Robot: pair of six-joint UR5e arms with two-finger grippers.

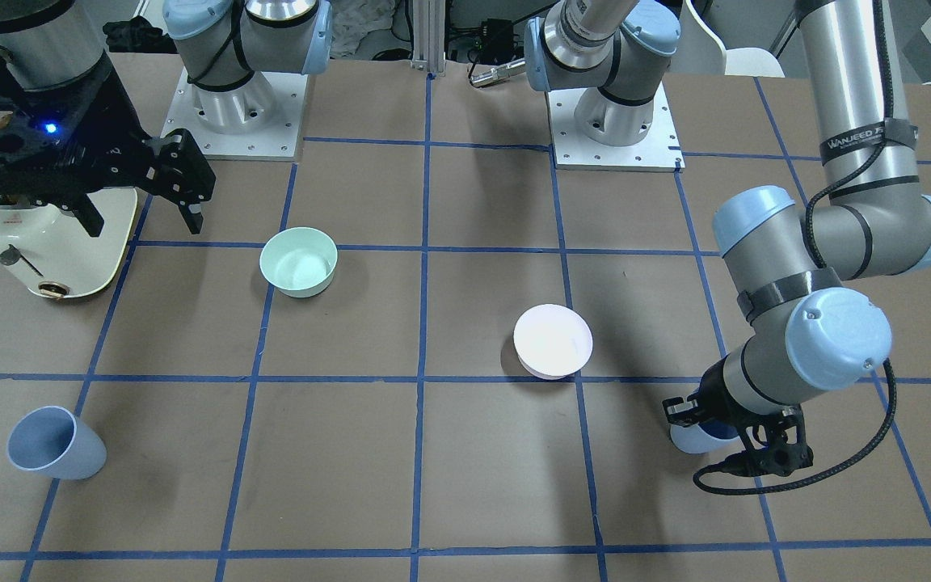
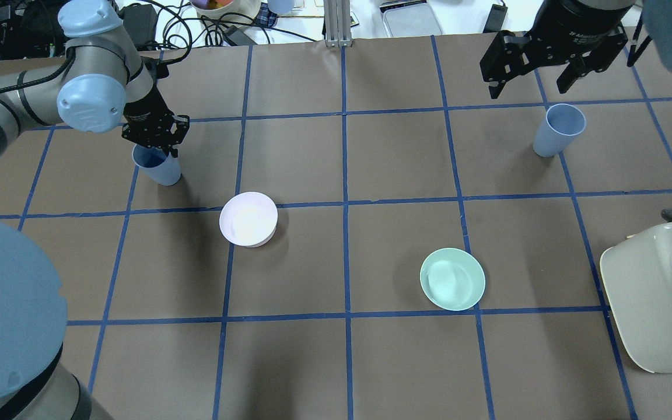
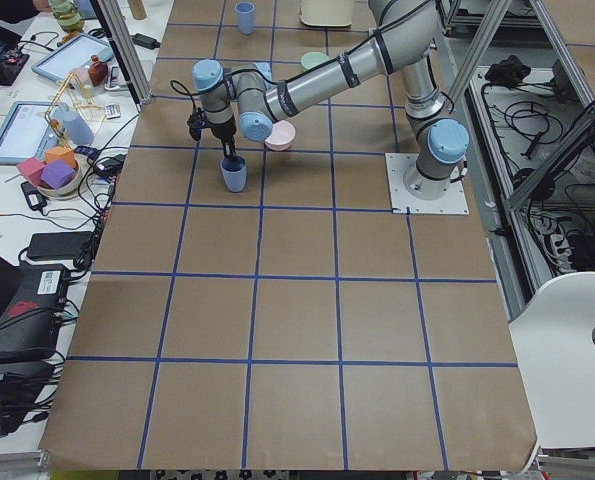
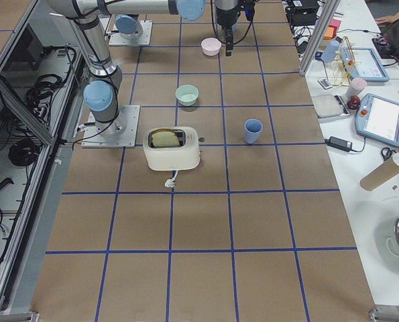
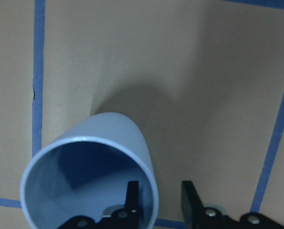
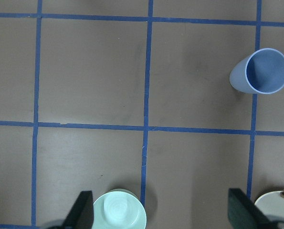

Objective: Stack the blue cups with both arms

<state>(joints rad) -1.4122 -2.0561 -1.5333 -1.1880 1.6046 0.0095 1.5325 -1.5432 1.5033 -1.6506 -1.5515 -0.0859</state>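
One blue cup (image 2: 158, 167) stands upright on the table at my left; it also shows in the front view (image 1: 693, 440) and the left wrist view (image 5: 84, 176). My left gripper (image 2: 155, 135) is lowered onto it and closing. One finger (image 5: 132, 191) is inside the rim and the other is outside, with a gap to the wall. The second blue cup (image 2: 559, 129) stands upright alone at my right, seen too in the front view (image 1: 55, 443) and the right wrist view (image 6: 261, 71). My right gripper (image 2: 537, 76) hangs high above the table, open and empty, away from that cup.
A pale pink bowl (image 2: 248, 219) sits near the left cup. A mint-green bowl (image 2: 452, 279) sits right of centre. A cream toaster (image 2: 657, 297) stands at the near right edge. Blue tape lines grid the brown table.
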